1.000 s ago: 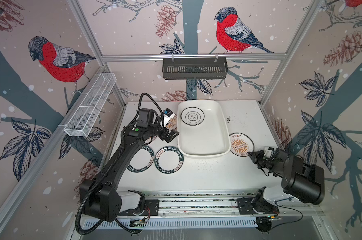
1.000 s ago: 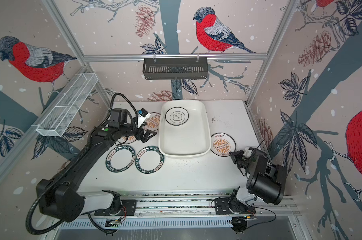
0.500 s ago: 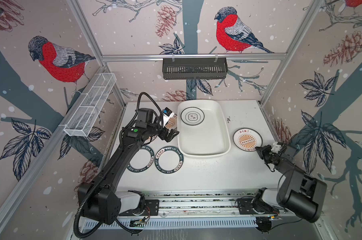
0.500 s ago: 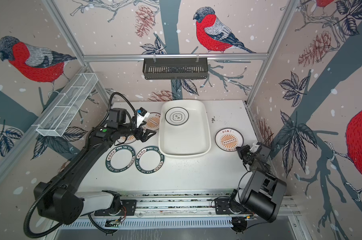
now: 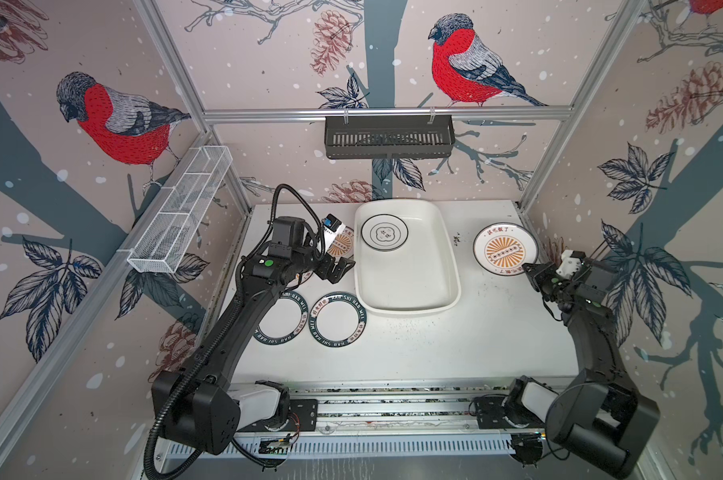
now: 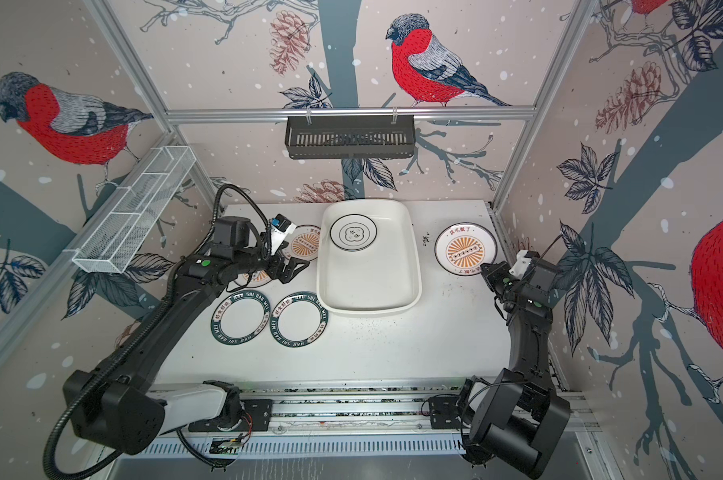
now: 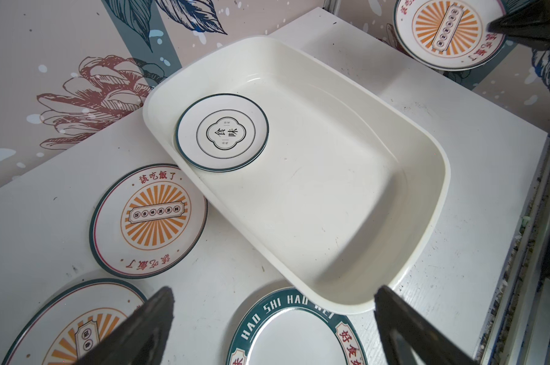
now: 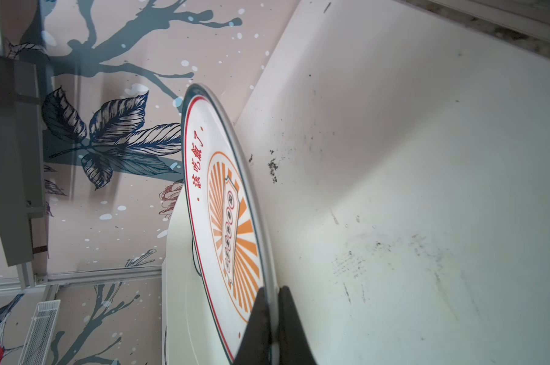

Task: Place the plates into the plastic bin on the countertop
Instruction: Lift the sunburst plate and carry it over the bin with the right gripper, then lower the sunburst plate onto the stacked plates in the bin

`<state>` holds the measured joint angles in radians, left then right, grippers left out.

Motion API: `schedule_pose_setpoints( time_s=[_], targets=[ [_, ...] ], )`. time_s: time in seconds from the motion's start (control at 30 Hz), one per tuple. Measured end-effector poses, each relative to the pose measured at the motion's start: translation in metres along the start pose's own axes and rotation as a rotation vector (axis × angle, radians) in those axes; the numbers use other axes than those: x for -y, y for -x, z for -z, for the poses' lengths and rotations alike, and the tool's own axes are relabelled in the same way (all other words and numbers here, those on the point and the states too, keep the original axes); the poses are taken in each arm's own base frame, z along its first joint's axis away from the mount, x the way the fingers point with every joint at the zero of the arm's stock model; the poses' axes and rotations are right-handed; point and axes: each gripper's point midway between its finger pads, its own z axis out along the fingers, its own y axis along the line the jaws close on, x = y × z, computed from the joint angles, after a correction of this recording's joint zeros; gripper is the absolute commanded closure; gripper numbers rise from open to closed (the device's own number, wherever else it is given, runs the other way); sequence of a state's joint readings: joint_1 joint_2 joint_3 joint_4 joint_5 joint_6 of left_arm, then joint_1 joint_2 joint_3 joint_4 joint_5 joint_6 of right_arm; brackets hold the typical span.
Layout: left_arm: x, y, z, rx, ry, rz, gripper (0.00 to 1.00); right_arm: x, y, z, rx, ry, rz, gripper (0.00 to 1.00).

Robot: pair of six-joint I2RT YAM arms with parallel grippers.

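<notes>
Looking over your rig, the speckled white countertop (image 5: 455,345) takes up the lower middle of both top views. The bin (image 5: 413,270) sits on it toward the back middle, with its long side running front to back.

1 plate is in the bin: the black-line plate (image 5: 384,232) lies flat near the back left corner, which the left wrist view (image 7: 222,132) shows clearly. The other 5 are outside it.

- 2 green-rimmed plates (image 5: 339,319) (image 5: 280,328) lie side by side off the bin's front left corner. Your left arm covers part of the outer one.
- 2 sunburst plates (image 6: 305,245) (image 6: 256,276) sit left of the bin, and the closer one is mostly hidden under that arm.
- Another sunburst plate (image 5: 504,249) is over on the right, well apart from the bin. It looks lifted and tilted off the countertop in the right wrist view (image 8: 226,218).

Your right gripper (image 8: 272,303) is clamped onto that sunburst plate's rim, 1 finger on each face. Your left gripper (image 5: 339,268) hangs just left of the bin with its jaws spread wide, holding nothing.
</notes>
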<state>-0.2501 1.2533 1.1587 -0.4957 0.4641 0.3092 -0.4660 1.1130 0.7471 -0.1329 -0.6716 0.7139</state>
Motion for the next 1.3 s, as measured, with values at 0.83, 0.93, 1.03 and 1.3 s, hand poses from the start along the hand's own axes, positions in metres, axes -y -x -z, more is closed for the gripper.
schedule_pose_setpoints(
  time_s=[0.83,0.93,1.03,1.3],
  targets=[
    [0.003,0.008,0.021,0.056,0.048,-0.018,0.02,-0.171,-0.157,-0.188,-0.393,0.147,0.213,0.98],
    [0.006,0.008,0.02,0.058,0.032,-0.017,0.02,-0.164,-0.168,-0.213,-0.407,0.115,0.213,0.99],
    [0.008,0.011,0.02,0.064,0.017,-0.012,0.02,-0.155,-0.179,-0.233,-0.427,0.091,0.199,0.99],
    [0.009,0.013,0.021,0.071,0.011,-0.015,0.02,-0.154,-0.191,-0.277,-0.443,0.084,0.196,0.98]
  ],
)
